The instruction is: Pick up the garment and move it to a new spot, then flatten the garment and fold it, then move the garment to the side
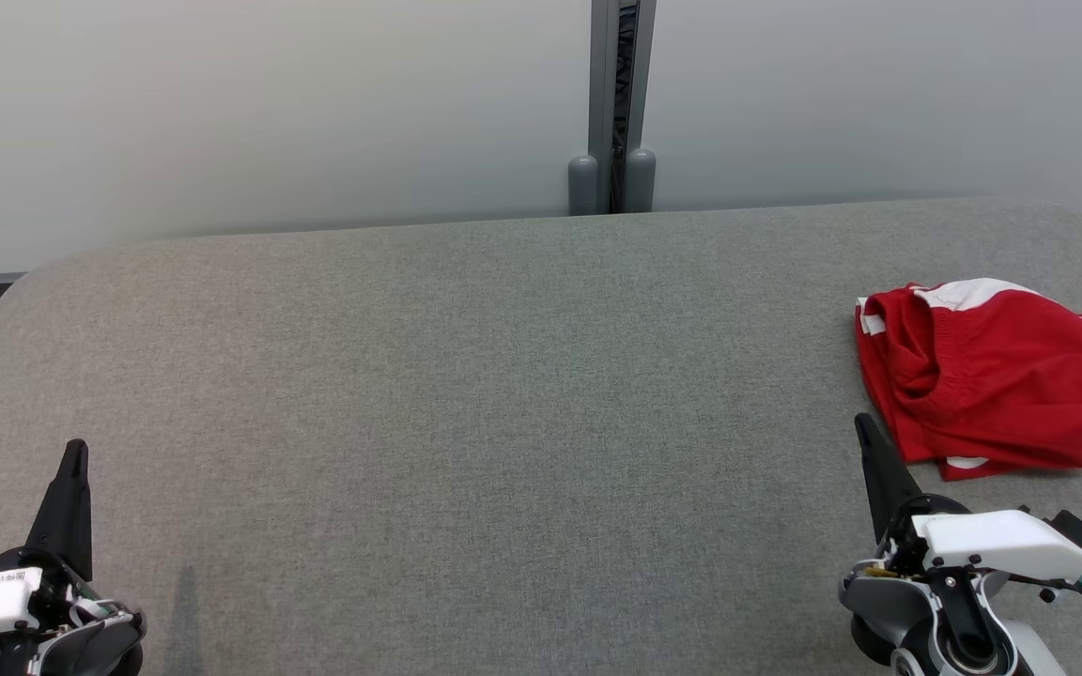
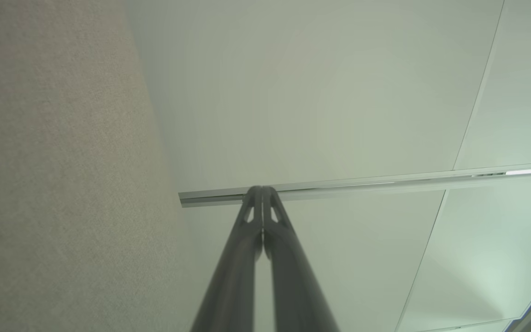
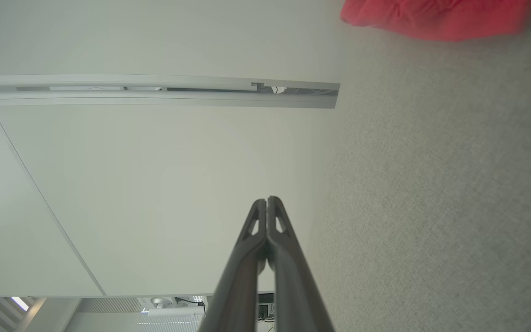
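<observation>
Red garment [image 1: 982,380] on grey table [image 1: 466,394], far right

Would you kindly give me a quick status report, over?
Left gripper shut, empty. Right gripper shut, empty, just short of garment. Garment folded, far right of table. Nothing between.

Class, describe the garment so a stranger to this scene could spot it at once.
Find the wide grey table before the pale wall. On its right side, just past the right pincer, lies the garment: a folded bright red bundle with white trim and black-and-white lettering, the sole colour on the grey.
</observation>
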Available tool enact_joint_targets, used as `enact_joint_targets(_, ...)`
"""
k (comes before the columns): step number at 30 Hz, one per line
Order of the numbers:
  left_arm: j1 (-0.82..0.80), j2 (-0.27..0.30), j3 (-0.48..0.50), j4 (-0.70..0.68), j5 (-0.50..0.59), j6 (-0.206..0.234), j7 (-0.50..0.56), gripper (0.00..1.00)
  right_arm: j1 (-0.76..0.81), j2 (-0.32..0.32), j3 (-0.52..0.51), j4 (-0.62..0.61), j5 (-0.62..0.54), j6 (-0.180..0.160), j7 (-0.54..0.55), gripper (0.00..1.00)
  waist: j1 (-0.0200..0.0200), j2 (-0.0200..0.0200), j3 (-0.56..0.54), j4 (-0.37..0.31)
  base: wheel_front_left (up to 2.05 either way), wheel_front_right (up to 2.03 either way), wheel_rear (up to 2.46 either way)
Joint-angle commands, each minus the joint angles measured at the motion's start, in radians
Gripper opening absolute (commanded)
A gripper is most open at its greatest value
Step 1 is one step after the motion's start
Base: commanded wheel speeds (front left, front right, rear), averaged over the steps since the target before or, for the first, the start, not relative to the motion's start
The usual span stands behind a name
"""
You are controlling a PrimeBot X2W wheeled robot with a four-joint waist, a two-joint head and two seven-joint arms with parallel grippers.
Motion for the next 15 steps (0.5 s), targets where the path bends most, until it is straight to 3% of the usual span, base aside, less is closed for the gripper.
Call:
enact_joint_targets(1, -0.012, 0.003, 0.002, 0.001, -0.005, -0.003, 0.003, 0.00, -0.002, -0.006, -0.003, 0.004, 0.002, 0.000, 0.002, 0.00, 0.0000, 0.0000, 0.000, 0.000, 0.00, 0.00, 0.00)
enact_joint_targets(15, -0.012, 0.003, 0.002, 0.001, -0.005, -0.003, 0.003, 0.00, -0.002, -0.006, -0.003, 0.003, 0.002, 0.000, 0.002, 0.00, 0.0000, 0.0000, 0.000, 0.000, 0.00, 0.00, 0.00)
